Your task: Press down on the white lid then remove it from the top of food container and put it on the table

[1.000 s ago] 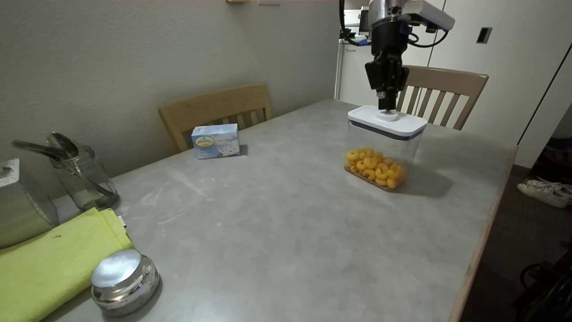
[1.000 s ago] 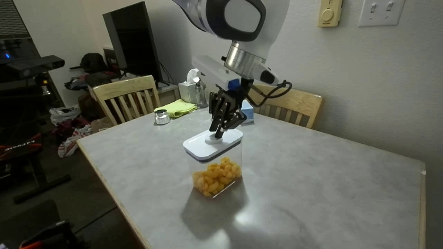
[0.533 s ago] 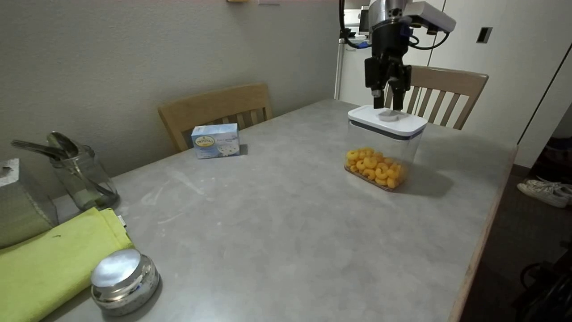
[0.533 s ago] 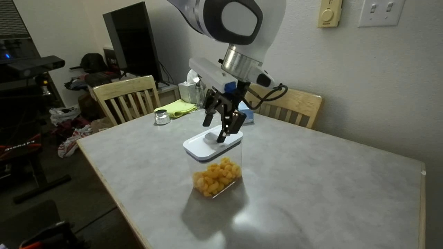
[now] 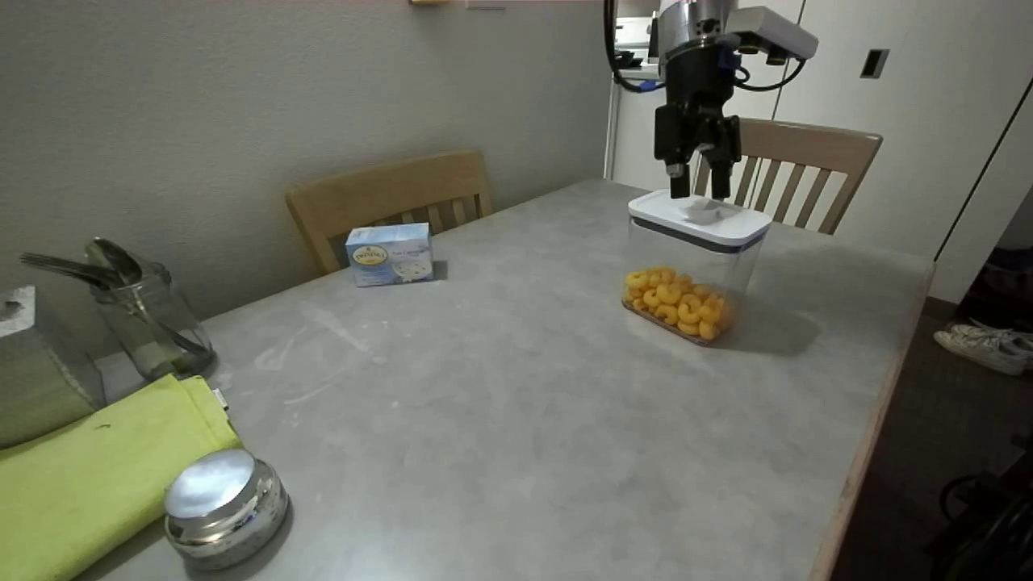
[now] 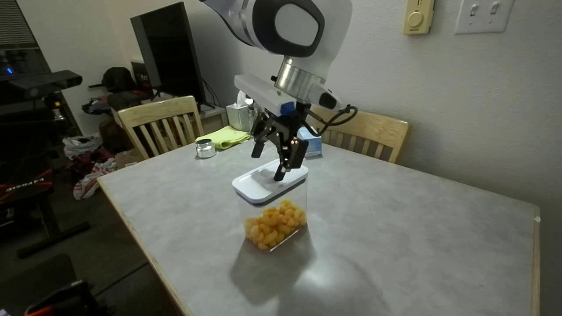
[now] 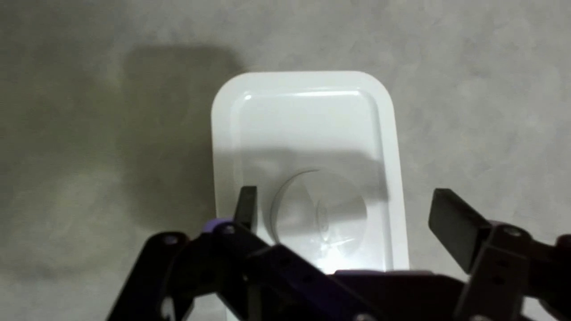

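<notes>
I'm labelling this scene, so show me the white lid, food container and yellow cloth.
White lid [image 7: 308,142], in the wrist view: flat top panel.
Food container [image 5: 692,260], in an exterior view: upper part of its clear wall.
Yellow cloth [image 5: 113,472], in an exterior view: upper face.

In the wrist view the tool [image 7: 345,200] partly covers the white lid [image 7: 308,120]; whether the two touch is hard to say. In an exterior view the left edge crops a yellow cloth [image 5: 113,476], and the small print on the blue box [image 5: 391,257] blurs.
</notes>
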